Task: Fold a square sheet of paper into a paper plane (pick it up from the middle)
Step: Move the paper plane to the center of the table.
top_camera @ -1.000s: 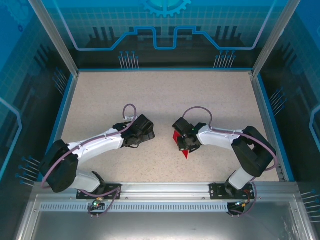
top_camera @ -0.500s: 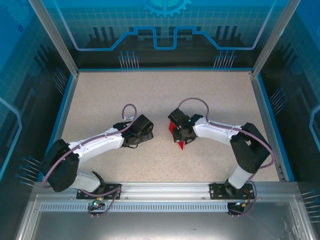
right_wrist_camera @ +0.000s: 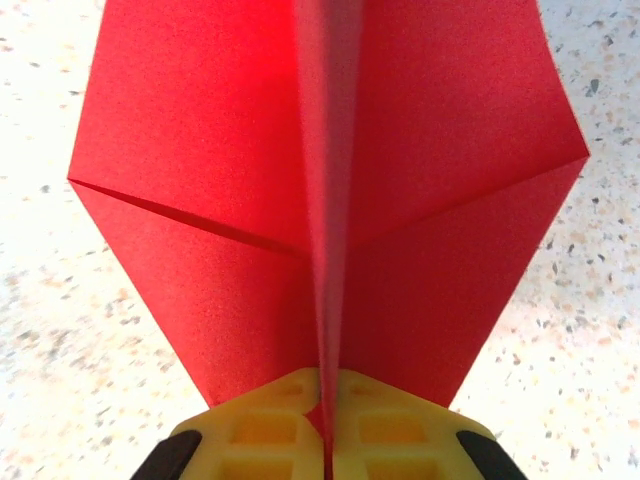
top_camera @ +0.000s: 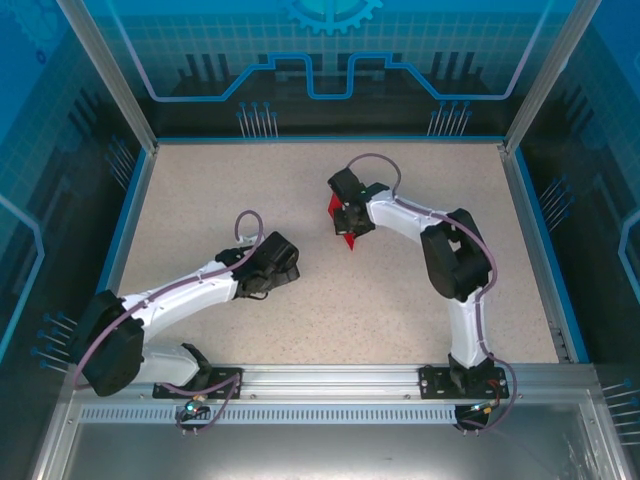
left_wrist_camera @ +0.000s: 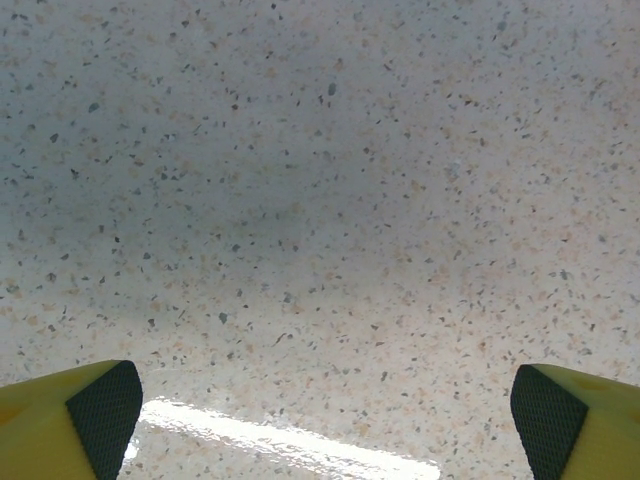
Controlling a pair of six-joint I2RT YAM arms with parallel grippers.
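The table (top_camera: pixel 250 190) under me was speckled beige with a blue rim (top_camera: pixel 320 139), boxed in by blue see-through panels (top_camera: pixel 430 50) and silver posts (top_camera: pixel 110 75). One glare streak (left_wrist_camera: pixel 290 445) too.

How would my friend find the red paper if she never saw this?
Look at the speckled table inside the blue walls, then the right arm reaching over its far middle. The right gripper pinches the folded paper by the centre crease. It is the one bright red thing there.

One speckled table (top_camera: pixel 200 190); one red paper plane (right_wrist_camera: pixel 330 200), toward twelve o'clock of its middle; two arms, left arm (top_camera: pixel 190 290) and right arm (top_camera: pixel 455 265); two grippers, left gripper (left_wrist_camera: pixel 325 400) and right gripper (right_wrist_camera: pixel 325 420).
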